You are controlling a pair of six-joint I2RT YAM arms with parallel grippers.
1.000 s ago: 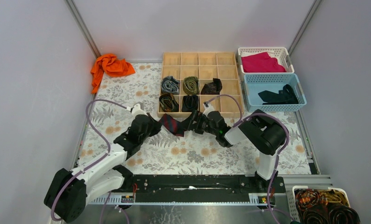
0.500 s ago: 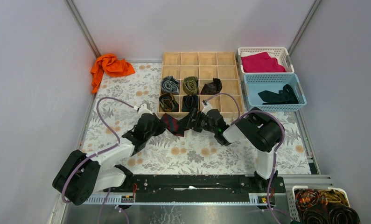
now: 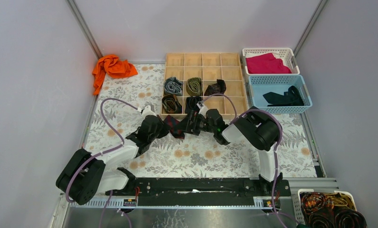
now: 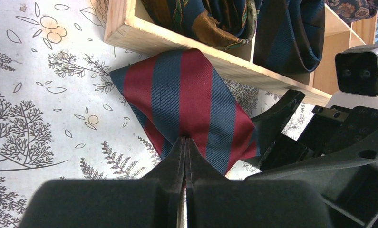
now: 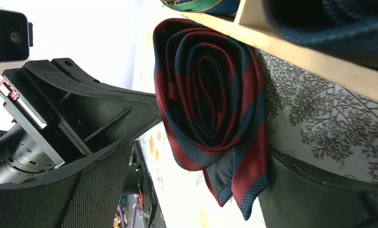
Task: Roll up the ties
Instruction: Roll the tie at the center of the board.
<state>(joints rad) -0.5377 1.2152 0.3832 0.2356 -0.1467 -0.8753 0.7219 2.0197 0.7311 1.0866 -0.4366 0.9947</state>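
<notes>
- Left arm: over the last second its elbow has swung in towards the table centre. The left gripper [image 3: 159, 127] is at 9 o'clock of the work.
- Left fingers [image 4: 175, 159]: pressed together, their tips against the side of the striped tie [image 4: 187, 95].
- Striped tie: navy and red, now a tight coil lying on the floral mat [image 3: 130, 90], touching the near wall of the wooden tray [image 3: 205, 56], at 6 o'clock of the brown coil [image 3: 171, 103]. A second ago it spread wider between the grippers; it has since been gathered and nudged left.
- Loose tail: the right wrist view shows a short end free at the coil's edge.
- Right gripper [image 3: 191, 123]: has closed in from 3 o'clock. Its fingers [image 5: 96, 102] are spread either side of the coil; whether they press it cannot be told.
- Finding: rolling of this tie appears nearly complete. Stowing it in a free compartment is outstanding, and the loose end could unwind on the lift.
</notes>
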